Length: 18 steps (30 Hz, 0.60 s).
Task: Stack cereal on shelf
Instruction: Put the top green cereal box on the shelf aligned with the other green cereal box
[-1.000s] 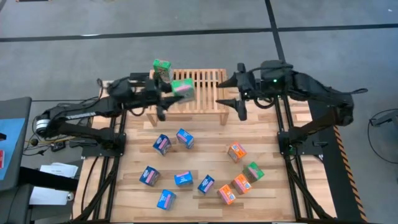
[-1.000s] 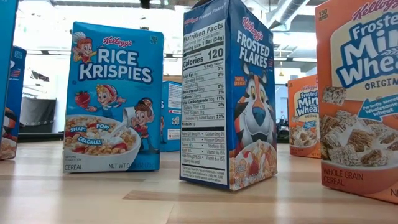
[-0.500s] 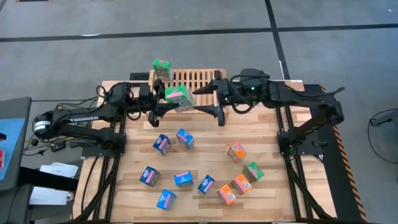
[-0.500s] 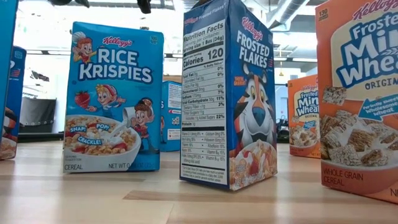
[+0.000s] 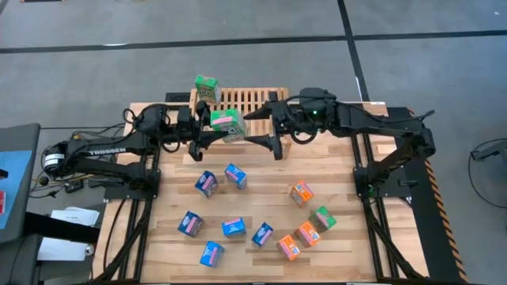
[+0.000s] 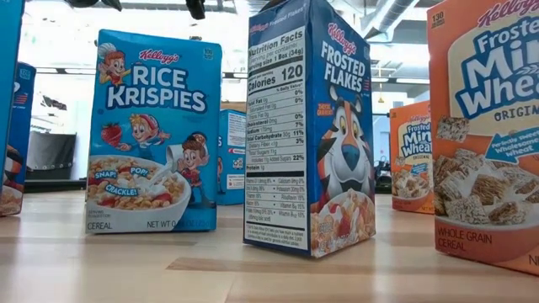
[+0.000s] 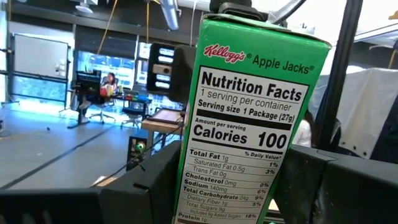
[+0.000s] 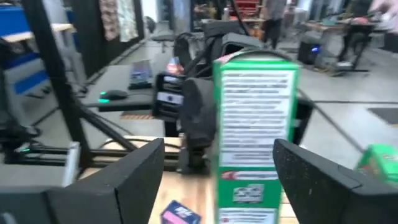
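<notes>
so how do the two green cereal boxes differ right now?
The held green box is in the air over the shelf's front, gripped by the left gripper, with the right gripper's open fingers just short of its right side. The other green box stands upright at the shelf's back left corner, untouched. Both are small green boxes; the held one reads Apple Jacks.

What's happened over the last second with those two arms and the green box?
The right gripper swung in from the right over the shelf, and its open jaws now face the green cereal box from the right. The left gripper, shut on that box the whole time, shifted it slightly. The other green box on the shelf's corner and the loose boxes on the table haven't moved.
</notes>
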Each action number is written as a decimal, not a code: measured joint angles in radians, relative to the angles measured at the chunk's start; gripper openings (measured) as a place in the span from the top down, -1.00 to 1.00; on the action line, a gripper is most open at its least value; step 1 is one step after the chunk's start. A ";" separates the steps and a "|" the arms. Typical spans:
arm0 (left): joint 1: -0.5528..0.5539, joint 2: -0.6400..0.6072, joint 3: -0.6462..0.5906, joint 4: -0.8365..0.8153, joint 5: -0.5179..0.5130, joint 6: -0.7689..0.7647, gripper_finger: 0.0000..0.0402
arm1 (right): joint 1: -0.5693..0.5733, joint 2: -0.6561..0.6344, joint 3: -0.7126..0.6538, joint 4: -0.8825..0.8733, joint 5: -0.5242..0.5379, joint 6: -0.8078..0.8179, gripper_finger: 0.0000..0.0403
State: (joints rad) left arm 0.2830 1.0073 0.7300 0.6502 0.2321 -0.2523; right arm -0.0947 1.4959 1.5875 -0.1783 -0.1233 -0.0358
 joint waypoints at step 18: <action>-0.001 0.000 0.001 0.023 0.005 0.003 0.04 | -0.015 0.073 0.002 0.036 0.042 -0.035 -0.79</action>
State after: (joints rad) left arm 0.2820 1.0076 0.7307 0.6732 0.2375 -0.2494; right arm -0.1101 1.5693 1.5897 -0.1423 -0.0811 -0.0710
